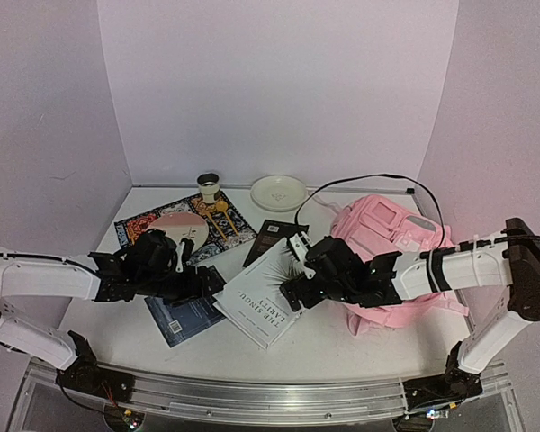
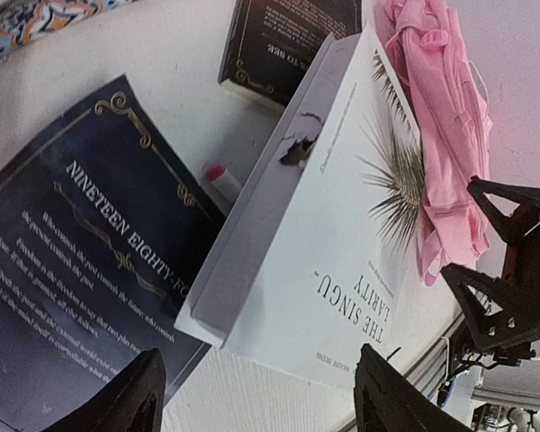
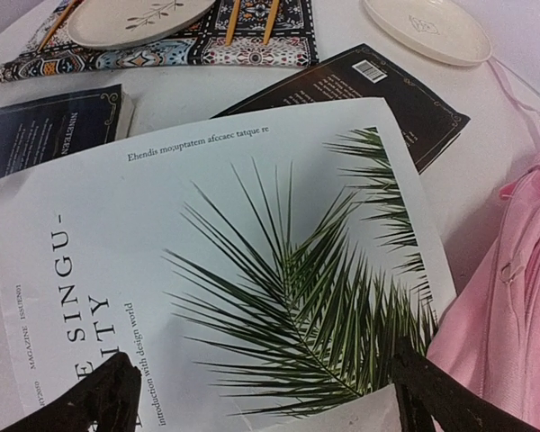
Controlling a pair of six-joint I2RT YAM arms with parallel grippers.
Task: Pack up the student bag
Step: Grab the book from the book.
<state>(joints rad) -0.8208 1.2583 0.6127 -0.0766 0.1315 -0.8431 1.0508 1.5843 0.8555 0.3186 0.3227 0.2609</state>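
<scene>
**Barely begun: three books waiting outside the bag**

Nearest the arms, the left gripper (image 2: 261, 400) is hovering at the near left corner of the white book (image 1: 263, 301), its fingers spread with nothing between them. The right gripper (image 3: 270, 396) is reaching in at the white book's right edge. Its fingers are likewise spread wide over the palm-leaf cover, gripping nothing as far as the views show.

The white book is lying askew, overlapping a corner of the blue book (image 1: 184, 317) that is sticking out to its left. Just right of the white book, the student bag (image 1: 391, 238) is lying slumped on the table (image 1: 342, 351); whether anything is inside cannot be told.

Beyond the white book a black book (image 1: 272, 236) is lying flat. Farther off, a patterned mat (image 1: 144, 225), a white plate (image 1: 278, 191) and a cup (image 1: 209, 186) are sitting.

Judging by this, packing is hardly getting under way, with all three books waiting outside the bag.
</scene>
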